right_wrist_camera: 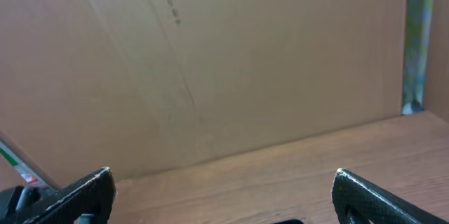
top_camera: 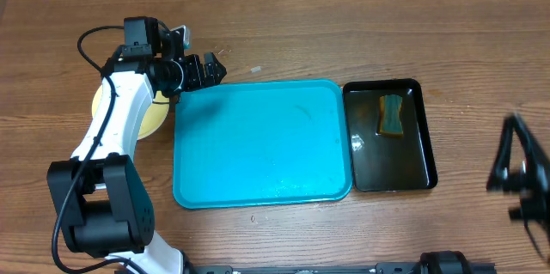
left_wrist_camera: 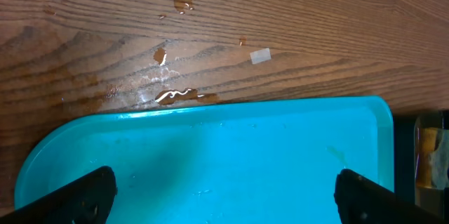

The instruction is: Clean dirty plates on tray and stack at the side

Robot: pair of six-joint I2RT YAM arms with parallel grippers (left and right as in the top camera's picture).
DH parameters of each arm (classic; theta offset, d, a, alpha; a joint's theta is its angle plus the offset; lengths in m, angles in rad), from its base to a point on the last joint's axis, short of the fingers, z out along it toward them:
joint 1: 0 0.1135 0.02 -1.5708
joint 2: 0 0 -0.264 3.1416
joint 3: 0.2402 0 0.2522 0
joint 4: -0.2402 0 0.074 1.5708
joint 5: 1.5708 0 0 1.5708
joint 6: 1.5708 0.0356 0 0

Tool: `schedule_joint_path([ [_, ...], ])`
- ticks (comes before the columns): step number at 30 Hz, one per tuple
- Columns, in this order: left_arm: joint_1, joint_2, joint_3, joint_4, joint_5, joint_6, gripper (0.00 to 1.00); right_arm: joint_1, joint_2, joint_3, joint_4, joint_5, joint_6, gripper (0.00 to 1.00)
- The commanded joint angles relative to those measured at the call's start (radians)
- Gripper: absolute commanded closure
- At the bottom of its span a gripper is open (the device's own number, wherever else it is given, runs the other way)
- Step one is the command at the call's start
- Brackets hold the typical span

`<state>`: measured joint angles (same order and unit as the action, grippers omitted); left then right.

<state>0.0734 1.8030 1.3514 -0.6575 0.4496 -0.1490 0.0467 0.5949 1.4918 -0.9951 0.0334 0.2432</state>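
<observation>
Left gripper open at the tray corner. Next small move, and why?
Probably draw the left gripper back from the turquoise tray toward rest: the tray holds no plates, a pale yellow plate lies beside it under the left arm, and the open jaws hold nothing.

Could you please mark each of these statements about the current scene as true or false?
1. The turquoise tray has no plates on it. True.
2. The sponge lies on the turquoise tray. False: it lies in the black tray.
3. The left claw is open, with nothing between its fingers. True.
4. The pale yellow plate sits beyond the black tray. False: it sits on the table at the turquoise tray's opposite side, partly hidden under the left arm.
5. Water droplets lie on the table just past the turquoise tray's rim. True.
</observation>
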Motion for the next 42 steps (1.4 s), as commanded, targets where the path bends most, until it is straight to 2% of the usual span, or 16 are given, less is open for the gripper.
schedule_joint_path([
  [1, -0.003, 0.008, -0.003, 0.001, 0.011, 0.022, 0.00, 0.004, -0.089, -0.126, 0.035, 0.014, -0.007, 0.00],
  [4, -0.003, 0.008, -0.003, 0.001, 0.011, 0.022, 0.00, 0.004, -0.195, -0.285, 0.143, 0.002, -0.007, 0.00],
  [8, -0.003, 0.008, -0.003, 0.001, 0.011, 0.022, 0.00, 0.004, -0.316, -0.531, 0.373, -0.048, -0.007, 0.00],
  [17, -0.003, 0.008, -0.003, 0.001, 0.011, 0.022, 0.00, 0.004, -0.457, -1.145, 1.134, -0.217, -0.006, 0.00],
  [21, -0.003, 0.008, -0.003, 0.001, 0.011, 0.022, 0.00, 0.004, -0.513, -1.315, 1.297, -0.237, -0.006, 0.00],
  [28, -0.003, 0.008, -0.003, 0.001, 0.011, 0.022, 0.00, 0.004, -0.592, -1.435, 1.295, -0.205, -0.007, 0.00],
  [42, -0.003, 0.008, -0.003, 0.001, 0.011, 0.022, 0.00, 0.005, -0.592, -1.440, 0.950, -0.104, -0.007, 0.00],
])
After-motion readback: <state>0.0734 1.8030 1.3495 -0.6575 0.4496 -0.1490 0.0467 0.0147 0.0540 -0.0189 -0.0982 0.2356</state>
